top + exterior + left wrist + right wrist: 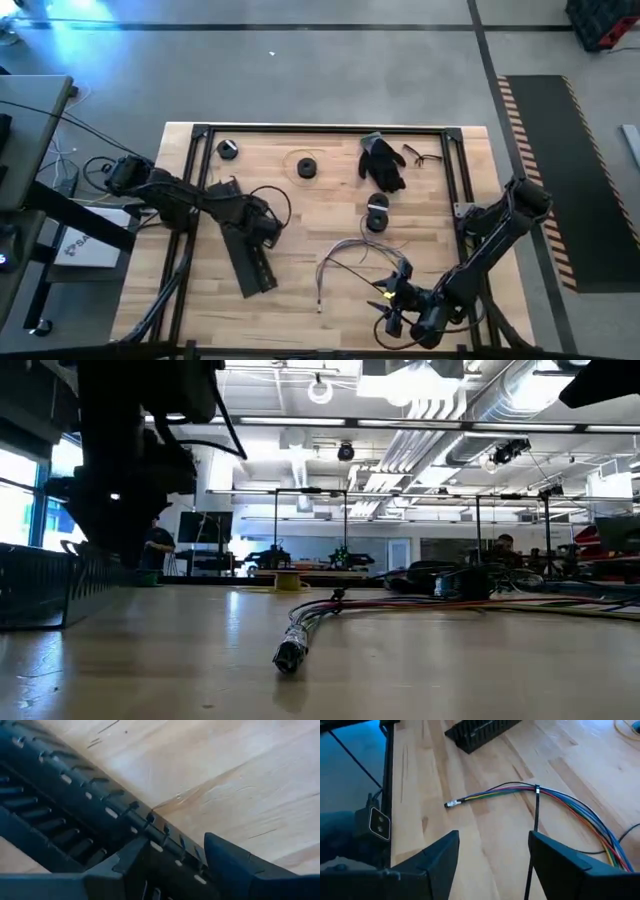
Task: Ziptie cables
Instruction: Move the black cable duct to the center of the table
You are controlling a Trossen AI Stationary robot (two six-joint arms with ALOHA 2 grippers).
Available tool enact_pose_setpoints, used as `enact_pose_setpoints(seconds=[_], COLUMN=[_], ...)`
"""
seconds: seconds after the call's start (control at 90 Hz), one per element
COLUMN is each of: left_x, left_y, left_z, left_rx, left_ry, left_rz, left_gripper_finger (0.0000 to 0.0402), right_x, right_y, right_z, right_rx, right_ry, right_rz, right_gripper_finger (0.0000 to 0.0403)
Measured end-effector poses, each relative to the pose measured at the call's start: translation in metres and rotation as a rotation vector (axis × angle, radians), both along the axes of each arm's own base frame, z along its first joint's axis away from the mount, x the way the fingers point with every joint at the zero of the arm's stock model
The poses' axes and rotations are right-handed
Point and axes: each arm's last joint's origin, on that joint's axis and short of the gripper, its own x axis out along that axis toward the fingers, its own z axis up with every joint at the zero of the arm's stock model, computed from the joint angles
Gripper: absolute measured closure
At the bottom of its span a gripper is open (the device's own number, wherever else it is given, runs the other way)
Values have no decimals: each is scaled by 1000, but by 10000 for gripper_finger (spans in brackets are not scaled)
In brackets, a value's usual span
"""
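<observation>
The cables (350, 262) lie as a loose multicoloured bundle on the wooden table, their plug end (451, 804) toward the front; the low view shows that end (290, 653) resting on the table. A black ziptie (537, 790) circles the bundle, and its tail (535, 825) runs back toward my right gripper (492, 865), which is open near the front edge. My left gripper (175, 870) is open over the middle of a black slotted duct (248, 258), its fingers on either side of the duct's slotted wall (150, 827). My left gripper comes at the duct's slotted wall from above, one finger (115, 870) on each side; I cannot tell whether they touch it. My right gripper is raised well above the table, tilted down, and the ziptie's tail (530, 870) runs along the inner edge of one finger (560, 865); contact cannot be told.
A black glove (383, 162), dark glasses (420, 155) and three small black spools (228, 150) (306, 167) (376, 218) lie toward the far side. A black frame rail (190, 200) borders the table. Bare wood lies between duct and cables.
</observation>
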Motion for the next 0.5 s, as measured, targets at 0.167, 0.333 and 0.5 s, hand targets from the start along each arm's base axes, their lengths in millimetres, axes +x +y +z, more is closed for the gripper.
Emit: enact_pose_setpoints(seconds=[0.167,0.333,0.5], left_x=[19,36,43], left_y=[2,1,-2], left_z=[3,8,12], left_rx=[-23,1,33], left_ry=[-160,-307,-363], left_rz=[-159,-459,-726], left_gripper_finger=[293,339,364], right_x=[0,0,2], right_y=[0,0,2], right_z=[0,0,1], right_rx=[-4,1,7], right_ry=[-3,-7,-21], right_rz=[-1,-3,8], right_gripper_finger=[181,181,181])
